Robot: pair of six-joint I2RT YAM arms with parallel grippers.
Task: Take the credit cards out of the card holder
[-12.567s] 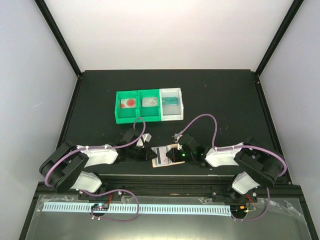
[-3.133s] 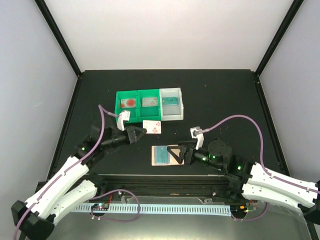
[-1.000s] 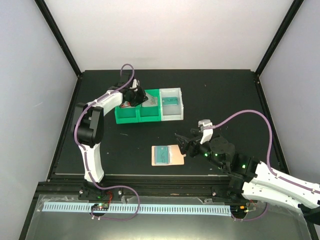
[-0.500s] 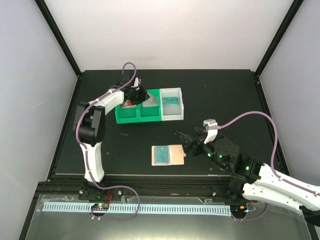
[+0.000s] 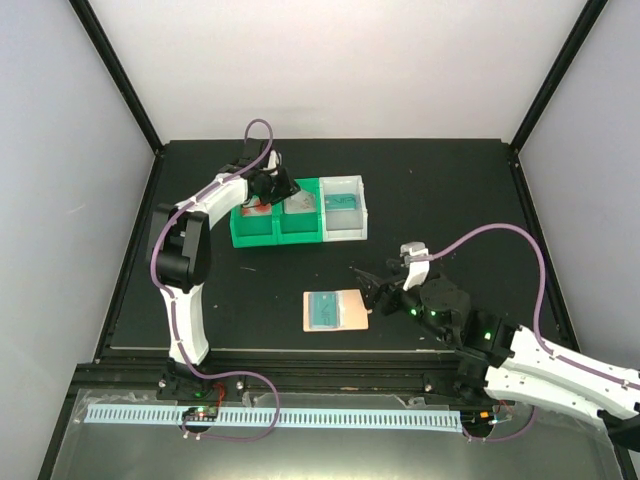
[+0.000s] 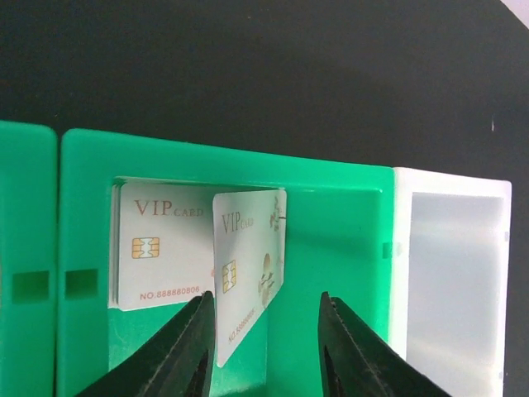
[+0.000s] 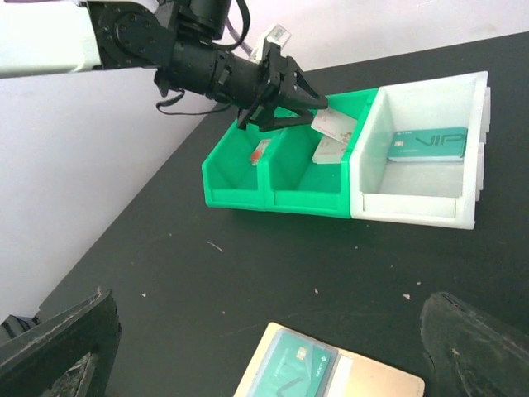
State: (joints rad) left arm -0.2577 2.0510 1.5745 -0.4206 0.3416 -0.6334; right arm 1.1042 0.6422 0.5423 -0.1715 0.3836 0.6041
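Observation:
The tan card holder (image 5: 345, 310) lies flat on the black table, with a teal credit card (image 5: 322, 310) in its pocket. From the right wrist the card holder (image 7: 372, 385) and that credit card (image 7: 289, 376) show at the bottom edge. My right gripper (image 5: 368, 285) hovers wide open just right of the holder, holding nothing. My left gripper (image 6: 264, 302) is open over the middle green compartment. A white VIP card (image 6: 248, 265) stands tilted there, beside the left finger (image 6: 186, 351). Another white card (image 6: 157, 244) lies behind it.
The green-and-white three-compartment bin (image 5: 275, 237) stands at the back left of the table. Its white compartment (image 7: 417, 207) holds a teal VIP card (image 7: 430, 143). The leftmost green compartment (image 7: 240, 178) holds something small and reddish. Black frame posts rise at the table's corners.
The left gripper's jaws have opened over the middle green compartment, letting go of the white card. The right gripper has shifted slightly beside the holder.

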